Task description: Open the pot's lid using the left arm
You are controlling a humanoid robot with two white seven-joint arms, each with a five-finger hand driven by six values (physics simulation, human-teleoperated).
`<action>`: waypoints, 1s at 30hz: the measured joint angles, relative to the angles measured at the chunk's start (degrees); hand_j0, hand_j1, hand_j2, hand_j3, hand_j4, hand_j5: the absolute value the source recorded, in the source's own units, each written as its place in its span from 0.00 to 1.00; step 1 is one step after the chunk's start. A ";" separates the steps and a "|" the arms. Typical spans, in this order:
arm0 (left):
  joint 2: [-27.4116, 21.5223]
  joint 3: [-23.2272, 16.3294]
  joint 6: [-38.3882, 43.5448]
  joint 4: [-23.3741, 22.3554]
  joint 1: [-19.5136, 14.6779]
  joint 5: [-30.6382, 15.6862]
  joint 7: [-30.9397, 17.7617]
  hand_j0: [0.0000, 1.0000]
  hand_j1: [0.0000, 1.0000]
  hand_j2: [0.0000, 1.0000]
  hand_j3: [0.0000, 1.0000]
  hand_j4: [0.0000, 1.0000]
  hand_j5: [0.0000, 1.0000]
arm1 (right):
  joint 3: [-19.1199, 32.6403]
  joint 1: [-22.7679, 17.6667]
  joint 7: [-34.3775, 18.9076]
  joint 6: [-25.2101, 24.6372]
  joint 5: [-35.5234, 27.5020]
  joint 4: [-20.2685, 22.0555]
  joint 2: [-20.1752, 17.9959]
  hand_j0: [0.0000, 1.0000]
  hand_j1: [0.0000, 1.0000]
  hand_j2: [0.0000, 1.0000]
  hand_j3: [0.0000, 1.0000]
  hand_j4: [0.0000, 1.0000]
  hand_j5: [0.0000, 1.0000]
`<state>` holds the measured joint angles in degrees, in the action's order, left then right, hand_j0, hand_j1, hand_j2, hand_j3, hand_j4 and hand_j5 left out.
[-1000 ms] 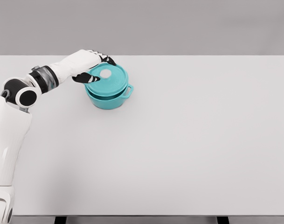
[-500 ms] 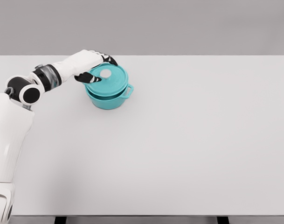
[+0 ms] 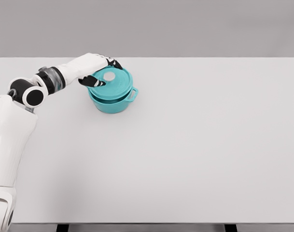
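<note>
The broad white rectangular table (image 3: 195, 159) spreads out beneath my fingers and far off to their right, pale and flat to its edges. My white jointed left arm (image 3: 21, 121) comes up from the lower left, bends at a black-and-white elbow, and runs along the tabletop toward the far left part of the surface. Directly under and just right of my fingertips sits the round teal pot (image 3: 113, 102), with a small loop handle sticking out on the side away from my hand. On it lies the teal round lid (image 3: 112, 83), tilted, with a dark gap above the pot rim on its near-right side, away from my fingers. My left hand (image 3: 91, 67) is still open over the lid: the dark-tipped fingers (image 3: 113, 63) reach over the far side while my thumb (image 3: 91, 81) stays apart from them on the near side, not yet gripping the lid. Just beyond my fingertips, the small pale round knob (image 3: 109, 76) sits at the lid's centre, untouched.
</note>
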<state>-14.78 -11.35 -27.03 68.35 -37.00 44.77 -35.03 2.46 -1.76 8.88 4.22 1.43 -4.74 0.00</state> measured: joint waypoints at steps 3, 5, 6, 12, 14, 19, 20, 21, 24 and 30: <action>0.03 -0.03 0.00 -0.29 -0.18 -0.01 0.00 0.74 0.74 0.74 0.74 0.74 0.74 | 0.00 0.00 0.00 0.00 0.00 0.00 0.00 1.00 1.00 1.00 1.00 1.00 1.00; 0.05 -0.05 0.01 -0.72 -0.53 0.00 0.00 0.73 0.73 0.73 0.73 0.73 0.73 | 0.00 0.00 0.00 0.00 0.00 0.00 0.00 1.00 1.00 1.00 1.00 1.00 1.00; 0.06 -0.12 0.00 -0.87 -0.53 0.01 0.00 0.73 0.73 0.73 0.73 0.73 0.73 | 0.00 0.00 0.00 0.00 0.00 0.00 0.00 1.00 1.00 1.00 1.00 1.00 1.00; 0.10 -0.36 0.07 -1.18 -0.53 0.01 0.00 0.70 0.70 0.70 0.70 0.70 0.70 | 0.00 0.00 0.00 0.00 0.00 0.00 0.00 1.00 1.00 1.00 1.00 1.00 1.00; 0.11 -0.38 0.08 -1.20 -0.53 0.01 0.00 0.70 0.70 0.70 0.70 0.70 0.70 | 0.00 0.00 0.00 0.00 0.00 0.00 0.00 1.00 1.00 1.00 1.00 1.00 1.00; 0.17 -0.39 0.09 -1.23 -0.53 0.01 0.00 0.70 0.70 0.70 0.70 0.70 0.70 | 0.00 0.00 0.00 -0.01 0.00 0.00 0.00 1.00 1.00 1.00 1.00 1.00 1.00; 0.18 -0.39 0.09 -1.24 -0.53 0.01 0.00 0.70 0.70 0.70 0.70 0.70 0.70 | 0.00 0.00 0.00 -0.01 0.00 0.00 0.00 1.00 1.00 1.00 1.00 1.00 1.00; 0.18 -0.39 0.11 -1.24 -0.53 0.00 0.00 0.69 0.69 0.69 0.69 0.69 0.69 | 0.00 0.00 0.00 -0.01 0.00 0.00 0.00 1.00 1.00 1.00 1.00 1.00 1.00; 0.44 -0.67 1.33 -1.22 -0.53 -0.04 0.00 0.69 0.69 0.69 0.69 0.69 0.69 | 0.00 0.00 0.00 0.00 0.00 0.00 0.00 1.00 1.00 1.00 1.00 1.00 1.00; 0.69 -1.19 2.70 -1.22 -0.53 -0.16 0.00 0.67 0.67 0.67 0.67 0.67 0.67 | 0.00 0.00 0.00 0.00 0.00 0.00 0.00 1.00 1.00 1.00 1.00 1.00 1.00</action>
<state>-14.09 -12.54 -24.33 67.13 -37.53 44.61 -35.03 2.46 -1.76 8.88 4.22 1.43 -4.74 0.00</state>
